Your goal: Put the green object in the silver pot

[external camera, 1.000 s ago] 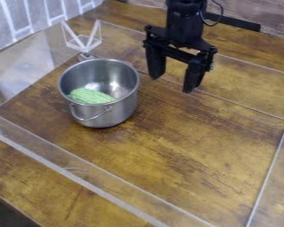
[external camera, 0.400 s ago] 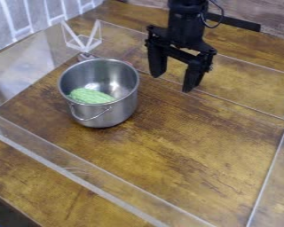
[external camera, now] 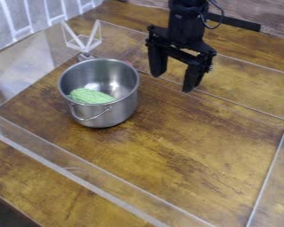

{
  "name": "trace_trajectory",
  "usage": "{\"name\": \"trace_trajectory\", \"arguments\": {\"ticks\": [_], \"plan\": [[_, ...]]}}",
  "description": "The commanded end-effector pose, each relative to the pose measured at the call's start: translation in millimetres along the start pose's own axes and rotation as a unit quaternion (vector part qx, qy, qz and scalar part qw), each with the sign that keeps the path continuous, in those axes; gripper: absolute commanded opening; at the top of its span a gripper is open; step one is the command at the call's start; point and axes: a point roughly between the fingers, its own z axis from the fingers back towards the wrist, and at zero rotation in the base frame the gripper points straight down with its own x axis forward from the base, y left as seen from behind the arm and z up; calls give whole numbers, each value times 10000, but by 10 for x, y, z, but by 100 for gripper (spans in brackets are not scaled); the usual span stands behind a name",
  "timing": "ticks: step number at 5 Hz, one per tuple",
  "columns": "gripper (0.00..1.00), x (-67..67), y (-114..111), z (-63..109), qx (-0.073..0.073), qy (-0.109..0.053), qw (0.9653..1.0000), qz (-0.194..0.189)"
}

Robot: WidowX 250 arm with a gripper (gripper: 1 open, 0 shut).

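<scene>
Wooden table point(external camera: 186, 164); green object point(external camera: 89, 97) inside silver pot point(external camera: 99, 113).

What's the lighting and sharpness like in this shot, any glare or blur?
Camera view: bright highlights on the round shiny steel pot; pale glare streaks over the brown wooden tabletop, lower left; small and soft overall, so fine detail on the black robot pincer is lost.

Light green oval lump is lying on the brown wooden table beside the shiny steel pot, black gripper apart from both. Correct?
Not quite: the light green oval lump lies inside the shiny steel pot, as the camera view shows. The black gripper is apart from both.
</scene>
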Motion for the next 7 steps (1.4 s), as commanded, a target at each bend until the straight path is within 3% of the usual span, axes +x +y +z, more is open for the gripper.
{"name": "trace_trajectory", "arguments": {"ticks": [1, 7], "plan": [[100, 101, 114, 200, 53, -350, 9993, 96], [100, 119, 167, 238, 41, -406, 9991, 149]]}}
